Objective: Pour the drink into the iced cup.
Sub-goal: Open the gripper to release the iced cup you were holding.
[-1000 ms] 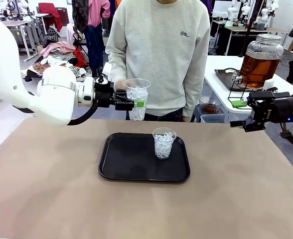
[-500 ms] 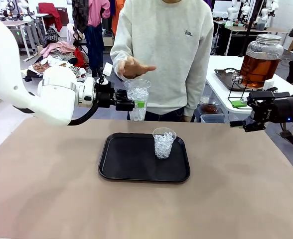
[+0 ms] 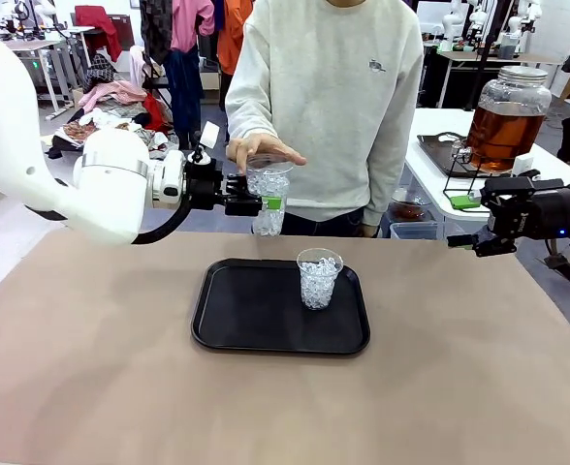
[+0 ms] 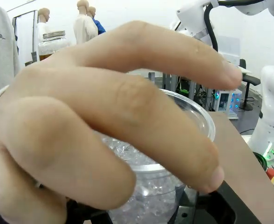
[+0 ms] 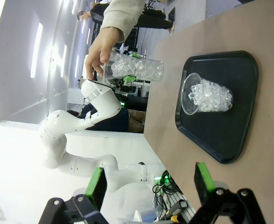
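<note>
since half a second ago the person's hand [image 3: 263, 150] has dropped from a hover onto the rim of the held cup [image 3: 268, 182], fingers spread flat across its mouth, while both arms sit as they did. the left gripper [image 3: 266, 204] is clamped on that clear plastic cup, which is packed with ice; its green pad presses the wall about halfway down and it carries the cup upright in the air. below this gripper and a little nearer the robot lies a black tray [image 3: 237, 320] on the brown table [image 3: 91, 368]. a second cup [image 3: 319, 279] of ice stands upright on the tray, lower than the left gripper and off to its right, well apart from the held one. the right gripper [image 3: 462, 221] hangs over the table's right edge with its jaws wide apart and nothing between them. the drink [image 3: 503, 136], amber-brown, sits in a big lidded glass jar [image 3: 523, 92] on a white side table [image 3: 430, 165] beyond the right gripper, far to the right of the left gripper
</note>
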You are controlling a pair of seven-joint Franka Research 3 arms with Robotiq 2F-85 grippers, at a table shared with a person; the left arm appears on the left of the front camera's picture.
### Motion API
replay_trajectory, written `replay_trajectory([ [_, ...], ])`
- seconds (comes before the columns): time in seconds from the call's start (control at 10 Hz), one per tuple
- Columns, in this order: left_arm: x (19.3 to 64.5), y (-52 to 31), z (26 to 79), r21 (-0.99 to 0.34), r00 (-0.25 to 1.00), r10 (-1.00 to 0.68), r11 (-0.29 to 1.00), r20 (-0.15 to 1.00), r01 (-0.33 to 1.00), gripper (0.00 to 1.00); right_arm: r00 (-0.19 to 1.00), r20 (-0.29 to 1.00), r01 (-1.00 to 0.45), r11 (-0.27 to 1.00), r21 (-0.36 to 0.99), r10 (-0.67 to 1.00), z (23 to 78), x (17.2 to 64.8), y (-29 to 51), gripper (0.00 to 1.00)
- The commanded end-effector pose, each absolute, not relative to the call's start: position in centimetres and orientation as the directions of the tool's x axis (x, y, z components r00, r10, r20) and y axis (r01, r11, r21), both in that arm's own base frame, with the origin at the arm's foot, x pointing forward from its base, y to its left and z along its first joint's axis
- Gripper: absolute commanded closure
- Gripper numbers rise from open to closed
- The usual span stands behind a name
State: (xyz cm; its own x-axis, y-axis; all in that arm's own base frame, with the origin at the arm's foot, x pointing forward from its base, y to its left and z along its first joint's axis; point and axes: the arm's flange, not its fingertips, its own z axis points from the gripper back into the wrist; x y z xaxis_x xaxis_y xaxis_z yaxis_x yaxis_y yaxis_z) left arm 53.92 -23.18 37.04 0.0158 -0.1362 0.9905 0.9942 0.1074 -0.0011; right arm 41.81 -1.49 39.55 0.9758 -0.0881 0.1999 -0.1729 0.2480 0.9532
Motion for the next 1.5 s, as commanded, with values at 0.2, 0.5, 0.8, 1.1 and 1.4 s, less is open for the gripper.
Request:
replay_trajectory([
  [0.2, 53.88, -23.21, 37.43, 0.016, -0.002, -0.135, 0.106, 0.991, 0.994, 0.44, 0.975, 0.203, -0.174, 0.250, 0.953, -0.093, 39.69, 41.70, -1.50, 0.00],
  [0.5, 53.88, -23.21, 37.43, 0.016, -0.002, -0.135, 0.106, 0.991, 0.994, 0.44, 0.975, 0.203, -0.174, 0.250, 0.953, -0.093, 39.69, 41.70, -1.50, 0.00],
  [0.8, 53.88, -23.21, 37.43, 0.016, -0.002, -0.135, 0.106, 0.991, 0.994, 0.44, 0.975, 0.203, -0.174, 0.250, 0.953, -0.093, 39.69, 41.70, -1.50, 0.00],
  [1.1, 53.88, -23.21, 37.43, 0.016, -0.002, -0.135, 0.106, 0.991, 0.994, 0.44, 0.975, 0.203, -0.174, 0.250, 0.953, -0.093, 39.69, 41.70, -1.50, 0.00],
  [1.4, 53.88, -23.21, 37.43, 0.016, -0.002, -0.135, 0.106, 0.991, 0.994, 0.44, 0.975, 0.203, -0.174, 0.250, 0.953, -0.093, 39.69, 41.70, -1.50, 0.00],
])
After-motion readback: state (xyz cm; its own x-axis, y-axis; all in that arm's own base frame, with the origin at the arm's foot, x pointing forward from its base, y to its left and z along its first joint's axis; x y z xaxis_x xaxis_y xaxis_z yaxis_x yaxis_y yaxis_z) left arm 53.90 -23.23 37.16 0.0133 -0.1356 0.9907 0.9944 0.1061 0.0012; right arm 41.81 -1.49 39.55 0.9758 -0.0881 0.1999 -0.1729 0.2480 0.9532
